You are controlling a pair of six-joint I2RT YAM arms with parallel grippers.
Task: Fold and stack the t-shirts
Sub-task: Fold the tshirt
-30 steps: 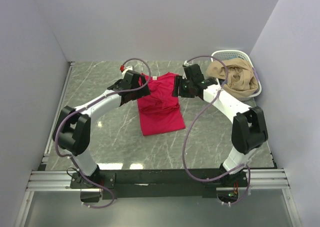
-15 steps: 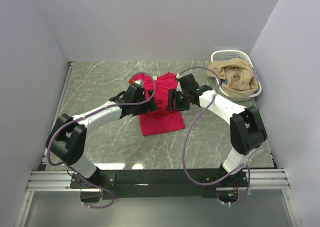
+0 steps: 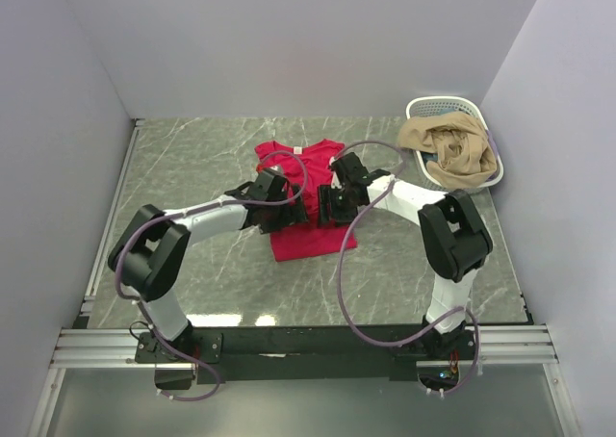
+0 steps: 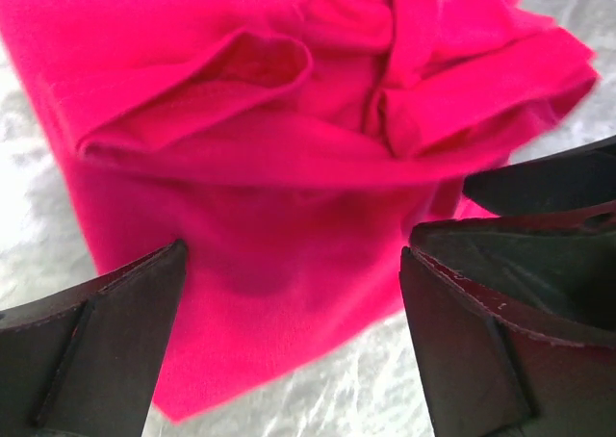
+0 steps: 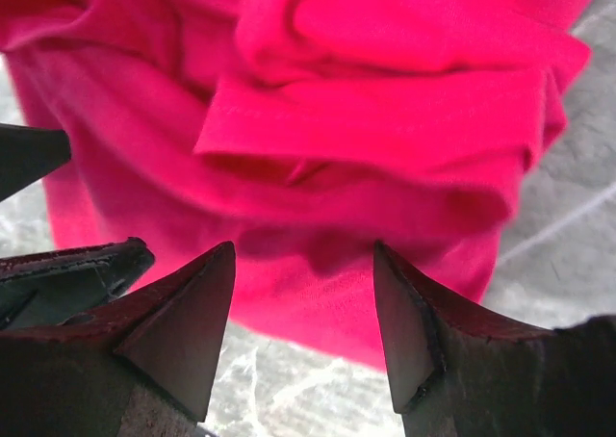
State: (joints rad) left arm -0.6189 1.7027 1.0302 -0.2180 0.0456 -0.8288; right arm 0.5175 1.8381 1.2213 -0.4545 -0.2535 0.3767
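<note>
Overhead, you see the crimson t-shirt (image 3: pixel 306 240) lying on the marble table (image 3: pixel 192 158) with its long axis running away from the arm bases, and the left gripper (image 3: pixel 281 206) and right gripper (image 3: pixel 327 206) are side by side above its middle, equally near. From the left wrist, the jaws stand wide open and empty, with soft creased folds just ahead. From the right wrist, the jaws are partly open and hold nothing, and a thick folded edge lies across beyond the dark tips.

T-shirt (image 3: pixel 298 163): crimson, small white neck label; lies mid-desk (image 3: pixel 192 158), collar at far end, sides folded inward, middle bunched in rumpled folds
</note>
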